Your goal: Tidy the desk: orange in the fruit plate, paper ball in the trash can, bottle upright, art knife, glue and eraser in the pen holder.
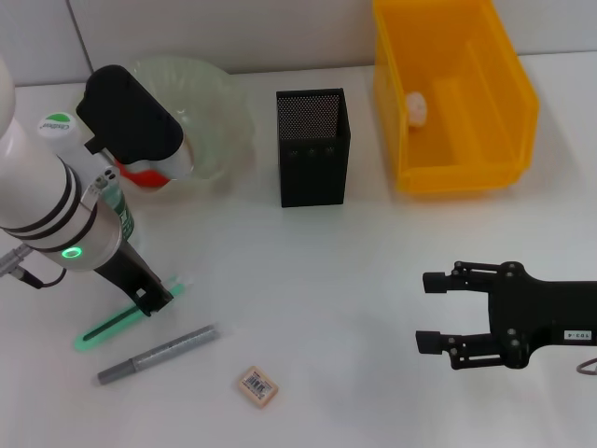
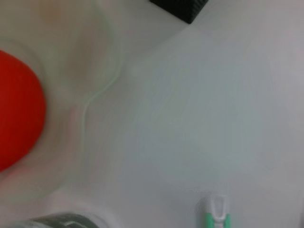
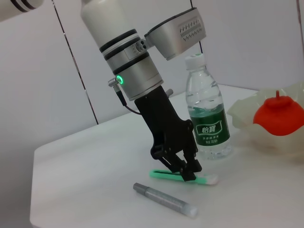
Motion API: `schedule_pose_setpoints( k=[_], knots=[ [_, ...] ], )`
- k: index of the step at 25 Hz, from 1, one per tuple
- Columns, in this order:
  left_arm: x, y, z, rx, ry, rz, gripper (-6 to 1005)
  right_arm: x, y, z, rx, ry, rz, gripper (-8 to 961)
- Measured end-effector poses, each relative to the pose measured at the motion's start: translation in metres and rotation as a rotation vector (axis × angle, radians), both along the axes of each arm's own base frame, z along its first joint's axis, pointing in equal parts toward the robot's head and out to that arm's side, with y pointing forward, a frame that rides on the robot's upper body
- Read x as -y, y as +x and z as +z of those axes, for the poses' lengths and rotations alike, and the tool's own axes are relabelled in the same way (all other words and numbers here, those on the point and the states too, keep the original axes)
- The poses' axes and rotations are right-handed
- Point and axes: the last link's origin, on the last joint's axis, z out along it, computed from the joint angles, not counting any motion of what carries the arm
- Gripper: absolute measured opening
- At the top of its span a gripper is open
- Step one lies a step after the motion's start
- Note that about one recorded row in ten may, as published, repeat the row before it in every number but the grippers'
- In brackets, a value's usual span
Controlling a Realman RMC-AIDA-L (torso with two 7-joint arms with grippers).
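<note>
My left gripper [image 1: 155, 299] is down at the table, its fingers [image 3: 189, 172] closing on the green art knife [image 1: 119, 323], which lies flat and also shows in the right wrist view [image 3: 167, 175]. The grey glue stick [image 1: 159, 355] lies just in front of it. The tan eraser [image 1: 258, 386] lies nearer the front. The bottle [image 3: 206, 114] stands upright behind the left arm. The orange [image 1: 140, 175] sits in the fruit plate [image 1: 219, 112]. The paper ball [image 1: 416, 106] lies in the trash can [image 1: 508, 103]. The pen holder [image 1: 313, 149] stands mid-table. My right gripper [image 1: 433, 312] is open and empty at the right.
The left wrist view shows the orange [image 2: 14, 114], the plate's rim [image 2: 97, 92], a corner of the pen holder [image 2: 183, 7] and the knife's white end [image 2: 216, 211]. A wall runs along the back of the white table [image 1: 373, 261].
</note>
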Motion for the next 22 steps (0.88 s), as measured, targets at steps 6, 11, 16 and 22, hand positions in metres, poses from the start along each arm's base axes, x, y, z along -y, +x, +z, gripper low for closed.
schedule_pose_setpoints(
  k=[6,11,16,22],
  knots=[
    [-0.0004,0.0001,-0.0007,0.001,-0.007,-0.007,108,-0.0004,-0.0003,0.0000,0.000,-0.001,0.000,802],
    [0.0001,0.0010,-0.0013,0.011,-0.015,-0.011,99,0.0000,0.0000,0.0000,-0.001,-0.001,-0.002,802],
    [0.0000,0.0046,0.0001,0.048,-0.018,-0.012,89,0.0007,0.0004,0.0010,-0.005,0.001,-0.005,802],
    [0.0003,0.0062,0.0012,0.058,-0.019,-0.015,45,0.0021,0.0009,0.0024,-0.010,-0.004,-0.011,802]
  ],
)
